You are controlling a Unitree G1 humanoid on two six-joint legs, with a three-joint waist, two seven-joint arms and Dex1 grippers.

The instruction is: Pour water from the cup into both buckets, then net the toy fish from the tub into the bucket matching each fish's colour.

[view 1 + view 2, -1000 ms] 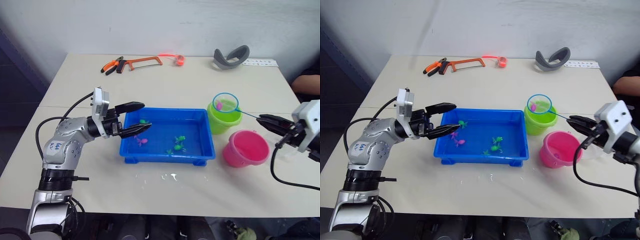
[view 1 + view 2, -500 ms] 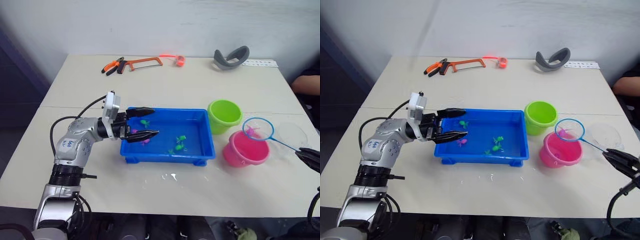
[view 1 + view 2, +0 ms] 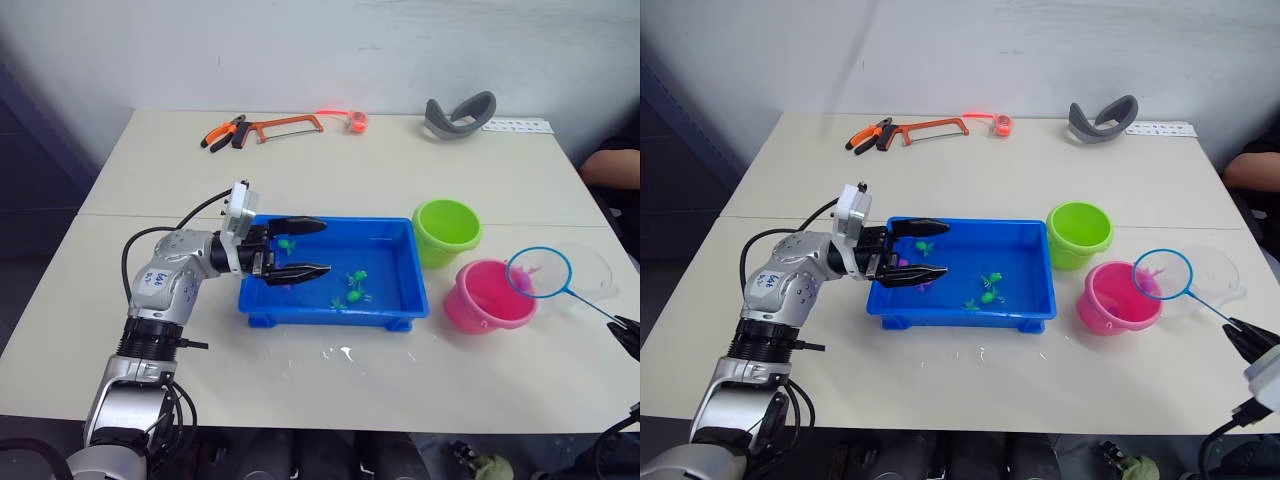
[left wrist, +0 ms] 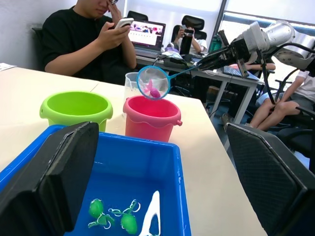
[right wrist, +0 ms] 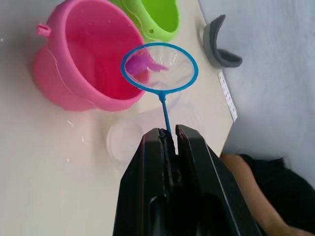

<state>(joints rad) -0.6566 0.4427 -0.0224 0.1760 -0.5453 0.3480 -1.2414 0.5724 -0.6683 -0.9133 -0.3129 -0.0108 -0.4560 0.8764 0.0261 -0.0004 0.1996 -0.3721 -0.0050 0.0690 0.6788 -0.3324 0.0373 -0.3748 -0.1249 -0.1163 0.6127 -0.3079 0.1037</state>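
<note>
Right wrist view: right gripper (image 5: 169,133) pinches the net (image 5: 160,68) handle's thin, whippy end; pink fish (image 5: 139,63) in the net at the pink bucket's rim. Left gripper (image 3: 312,248) gapes, empty.

Net (image 3: 539,273) — pink fish (image 5: 140,63) inside — over pink bucket's (image 3: 487,296) rim.
</note>
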